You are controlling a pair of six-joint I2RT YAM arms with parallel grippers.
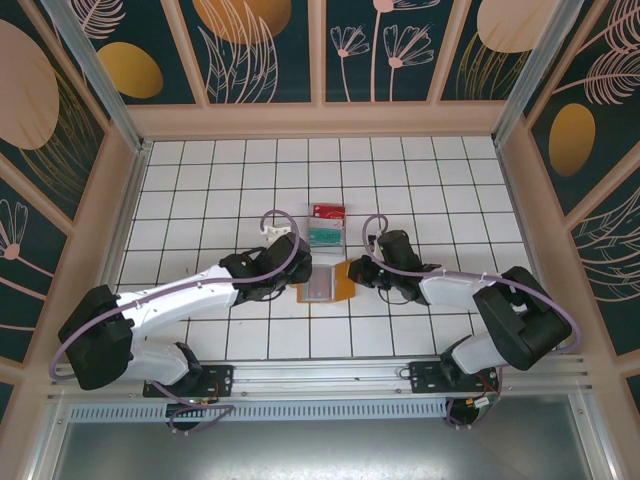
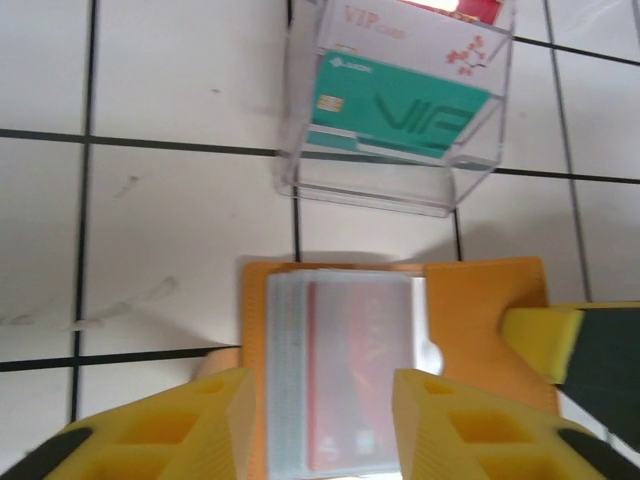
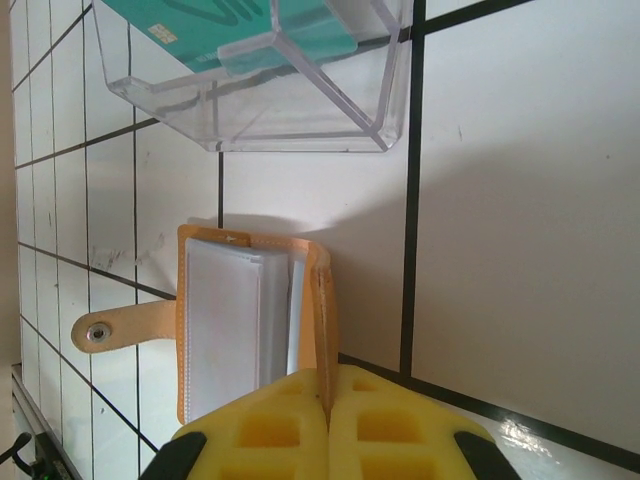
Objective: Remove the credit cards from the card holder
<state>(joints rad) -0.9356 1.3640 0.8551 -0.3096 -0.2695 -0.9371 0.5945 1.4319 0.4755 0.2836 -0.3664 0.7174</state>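
Two robot arms reach over a white tiled tabletop (image 1: 200, 180), and every place here is told from the card holder (image 1: 343, 290), which lies open and flat between them. The left arm (image 1: 190, 290) comes in from the card holder's left side and the right arm (image 1: 470, 290) from its right side. Just past the card holder's far edge sits a clear box (image 2: 370, 190), close but not touching. The right gripper (image 3: 328, 400) is at the card holder's right flap, its pads pressed together with the thin orange edge pinched between them. The left gripper (image 2: 320, 385) is above the card holder's left side, its jaws spread, one on each side of the see-through pockets, and it seems to grip nothing. A red card (image 2: 355, 380) sits in those pockets. In the box lie a teal card (image 2: 400, 110), a white card (image 2: 410, 40) and a bit of another red one (image 2: 470, 8). I think the red card in the pocket comes out next. The pocket is slippery, so the left gripper could grab plastic and card together. The pinched flap is thin, so it could slip loose, and then the card holder would slide or fold shut.
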